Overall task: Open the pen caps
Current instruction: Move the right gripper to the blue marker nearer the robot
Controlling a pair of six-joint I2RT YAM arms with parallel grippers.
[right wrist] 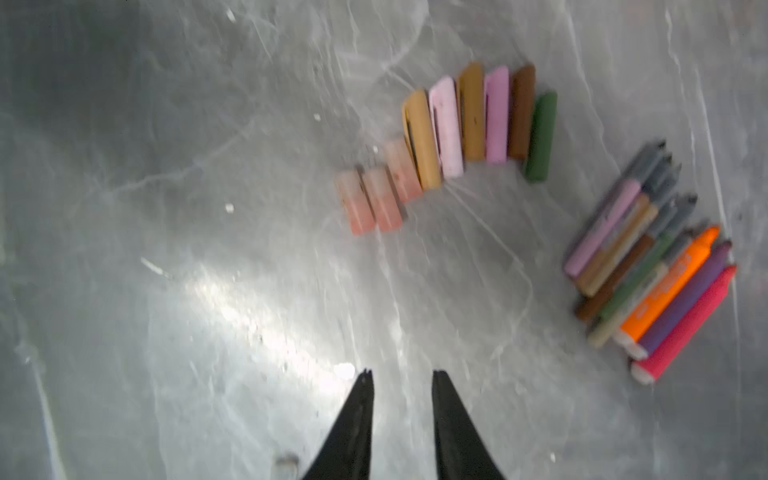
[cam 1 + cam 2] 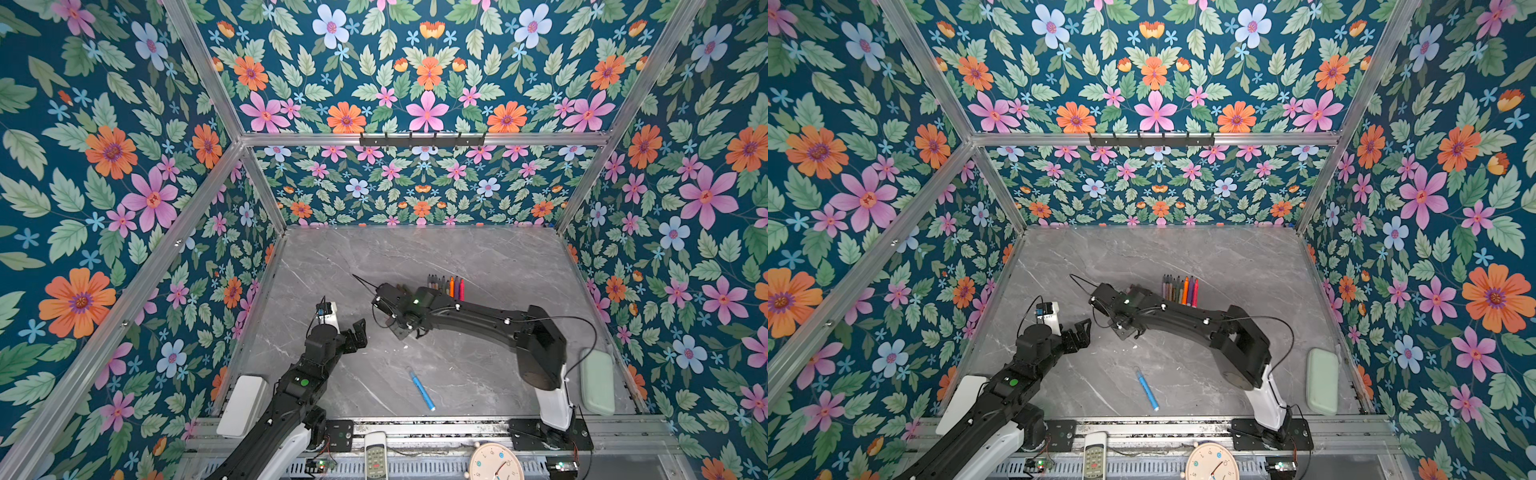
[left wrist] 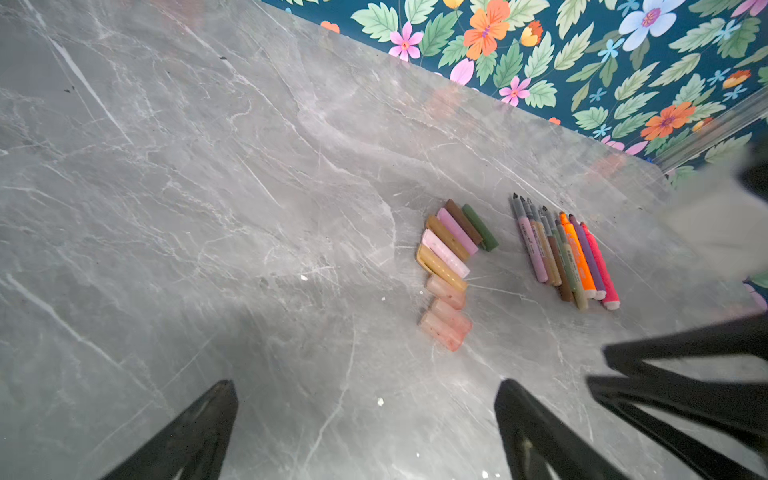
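Several pen caps [image 1: 449, 137], green, brown, pink, tan and pale red, lie side by side in a curved row [image 3: 451, 266] on the grey table. Right of them is a bundle of uncapped pens [image 1: 648, 270], seen in both top views [image 2: 446, 286] [image 2: 1180, 291]. One blue pen [image 2: 422, 390] lies alone near the front edge. My right gripper [image 1: 401, 374] hovers just short of the caps, open by a narrow gap with nothing between its fingers. My left gripper [image 3: 365, 386] is wide open and empty, left of and nearer than the caps [image 2: 357, 330].
The right arm [image 2: 457, 311] reaches across the middle and hides most of the caps in the top views. A pale green case [image 2: 597, 380] lies at the table's right edge and a white box [image 2: 243, 405] at the left. A remote [image 2: 376, 457] and a clock [image 2: 496, 463] rest on the front rail.
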